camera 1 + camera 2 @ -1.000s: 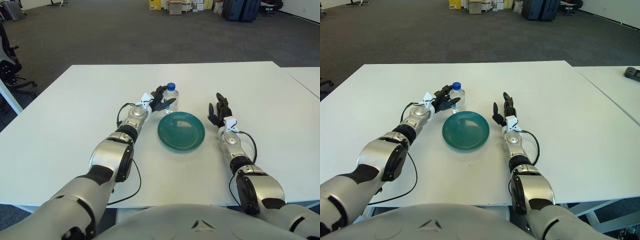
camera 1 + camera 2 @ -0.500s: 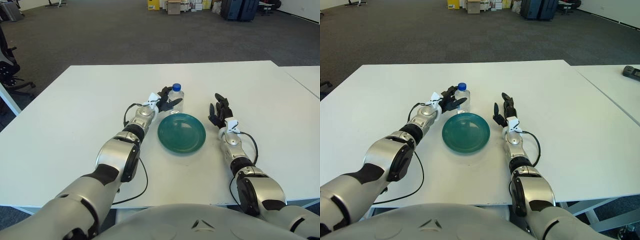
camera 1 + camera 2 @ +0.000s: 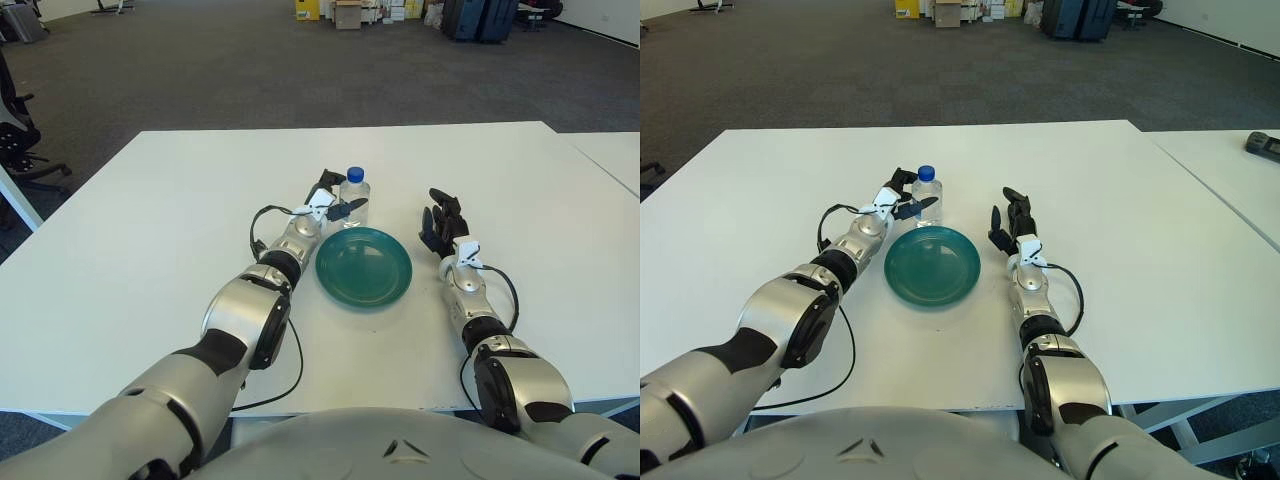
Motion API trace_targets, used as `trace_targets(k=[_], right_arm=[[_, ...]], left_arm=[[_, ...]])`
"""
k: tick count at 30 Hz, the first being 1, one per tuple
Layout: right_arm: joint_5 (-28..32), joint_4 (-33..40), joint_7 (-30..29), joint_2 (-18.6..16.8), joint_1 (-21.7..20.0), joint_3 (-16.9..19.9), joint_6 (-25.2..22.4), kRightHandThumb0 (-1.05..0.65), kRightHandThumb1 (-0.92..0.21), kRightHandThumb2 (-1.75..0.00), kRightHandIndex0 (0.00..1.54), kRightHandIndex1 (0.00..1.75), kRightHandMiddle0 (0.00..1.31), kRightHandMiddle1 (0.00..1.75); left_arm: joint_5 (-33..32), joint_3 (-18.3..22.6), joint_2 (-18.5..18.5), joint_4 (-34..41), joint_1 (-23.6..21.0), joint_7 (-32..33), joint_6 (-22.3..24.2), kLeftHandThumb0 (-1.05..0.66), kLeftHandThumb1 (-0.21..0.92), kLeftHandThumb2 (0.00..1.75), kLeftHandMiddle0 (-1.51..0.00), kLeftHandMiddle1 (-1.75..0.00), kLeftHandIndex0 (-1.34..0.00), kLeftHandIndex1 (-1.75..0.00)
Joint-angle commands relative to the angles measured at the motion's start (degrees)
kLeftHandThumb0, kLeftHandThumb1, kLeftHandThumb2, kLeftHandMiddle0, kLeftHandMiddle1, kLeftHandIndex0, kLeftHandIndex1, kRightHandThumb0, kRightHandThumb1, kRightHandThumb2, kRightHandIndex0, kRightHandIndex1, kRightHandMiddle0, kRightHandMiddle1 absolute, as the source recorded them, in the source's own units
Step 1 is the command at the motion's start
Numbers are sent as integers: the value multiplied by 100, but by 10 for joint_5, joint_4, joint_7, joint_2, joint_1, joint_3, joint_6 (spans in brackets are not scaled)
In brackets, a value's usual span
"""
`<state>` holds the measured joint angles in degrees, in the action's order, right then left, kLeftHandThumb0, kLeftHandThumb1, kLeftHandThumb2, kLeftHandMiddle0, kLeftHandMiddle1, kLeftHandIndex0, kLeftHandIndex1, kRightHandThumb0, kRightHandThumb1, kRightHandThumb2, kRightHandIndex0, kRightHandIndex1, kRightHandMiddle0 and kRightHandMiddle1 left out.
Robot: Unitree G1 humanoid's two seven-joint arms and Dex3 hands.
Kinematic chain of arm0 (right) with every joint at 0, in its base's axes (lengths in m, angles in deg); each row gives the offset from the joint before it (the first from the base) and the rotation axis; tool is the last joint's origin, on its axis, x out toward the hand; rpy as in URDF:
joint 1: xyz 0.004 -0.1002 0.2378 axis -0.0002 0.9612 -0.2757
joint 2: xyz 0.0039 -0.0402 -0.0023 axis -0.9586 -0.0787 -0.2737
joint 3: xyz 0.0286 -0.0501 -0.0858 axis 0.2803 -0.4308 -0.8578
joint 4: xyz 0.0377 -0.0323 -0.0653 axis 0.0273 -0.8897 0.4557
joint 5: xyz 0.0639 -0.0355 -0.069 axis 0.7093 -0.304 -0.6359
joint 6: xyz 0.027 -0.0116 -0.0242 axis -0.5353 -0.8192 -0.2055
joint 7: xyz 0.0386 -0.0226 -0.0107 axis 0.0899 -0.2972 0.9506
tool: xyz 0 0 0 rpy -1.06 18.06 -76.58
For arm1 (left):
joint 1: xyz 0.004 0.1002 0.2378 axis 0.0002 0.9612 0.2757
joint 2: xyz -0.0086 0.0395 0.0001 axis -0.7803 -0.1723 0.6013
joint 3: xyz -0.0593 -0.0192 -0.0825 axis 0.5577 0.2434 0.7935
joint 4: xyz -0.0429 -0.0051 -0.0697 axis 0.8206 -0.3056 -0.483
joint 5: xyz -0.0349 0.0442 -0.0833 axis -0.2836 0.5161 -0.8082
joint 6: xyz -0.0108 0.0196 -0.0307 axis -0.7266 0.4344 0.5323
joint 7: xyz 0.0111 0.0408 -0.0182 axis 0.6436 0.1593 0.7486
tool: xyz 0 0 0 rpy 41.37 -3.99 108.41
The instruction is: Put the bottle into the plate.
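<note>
A small clear bottle (image 3: 354,197) with a blue cap stands upright on the white table (image 3: 150,230), just behind the far left rim of the dark green plate (image 3: 363,265). My left hand (image 3: 333,198) reaches in from the left and is closing on the bottle: one dark finger crosses its front and the thumb sits behind it. The plate holds nothing. To the right of the plate my right hand (image 3: 440,222) shows with its fingers relaxed and pointing away from me, holding nothing.
A black cable (image 3: 262,215) loops beside my left forearm. A second white table (image 3: 1240,180) adjoins on the right with a dark object (image 3: 1262,143) on it. Office chairs (image 3: 15,130) stand off the left edge. Grey carpet lies beyond.
My left hand has slid right along with the bottle, which now stands closer to the plate's rim. Its fingers have closed further round the bottle. The right hand has barely moved.
</note>
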<state>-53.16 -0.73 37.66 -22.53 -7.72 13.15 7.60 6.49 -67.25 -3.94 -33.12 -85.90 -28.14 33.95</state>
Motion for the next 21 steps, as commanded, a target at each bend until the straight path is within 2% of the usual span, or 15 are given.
trace_targets(k=[1, 5, 7, 8, 10, 11, 14, 21], right_arm=[[16, 1, 0, 2, -4, 11, -10, -76, -92, -89, 15, 2, 0, 79], [31, -1, 7, -2, -6, 21, -11, -79, -92, -93, 18, 2, 1, 85], [34, -1, 9, -2, -7, 23, -11, -81, -92, -93, 19, 2, 1, 87], [37, -2, 11, -2, -7, 25, -11, -81, -92, -93, 20, 2, 2, 87], [42, -2, 15, -2, -7, 27, -8, -84, -92, -94, 21, 3, 3, 88], [44, -2, 17, -2, -7, 27, -7, -84, -92, -95, 21, 3, 3, 88], [48, 1, 25, -5, -6, 31, 1, -86, -92, -96, 21, 2, 4, 89], [53, 2, 27, -6, -6, 34, 0, -89, -92, -99, 23, 2, 7, 90]], left_arm=[[9, -4, 2, -7, -22, 35, 24, -62, 84, 1, -77, -174, -39, -174], [16, -12, -4, -5, -21, 57, 14, -37, 87, 4, -98, -174, -69, -174], [18, -15, -6, -4, -20, 62, 10, -32, 88, 5, -103, -175, -75, -175], [20, -17, -7, -3, -19, 66, 5, -31, 86, 10, -105, -175, -76, -175], [19, -18, -9, -2, -18, 72, -3, -26, 67, 52, -111, -175, -82, -175], [18, -17, -9, -2, -17, 74, -5, -24, 61, 66, -114, -175, -84, -175], [12, -11, -9, -1, -15, 77, -12, -21, 53, 83, -117, -175, -86, -175], [-3, 4, -10, 1, -9, 79, -22, -16, 47, 96, -117, -175, -87, -175]])
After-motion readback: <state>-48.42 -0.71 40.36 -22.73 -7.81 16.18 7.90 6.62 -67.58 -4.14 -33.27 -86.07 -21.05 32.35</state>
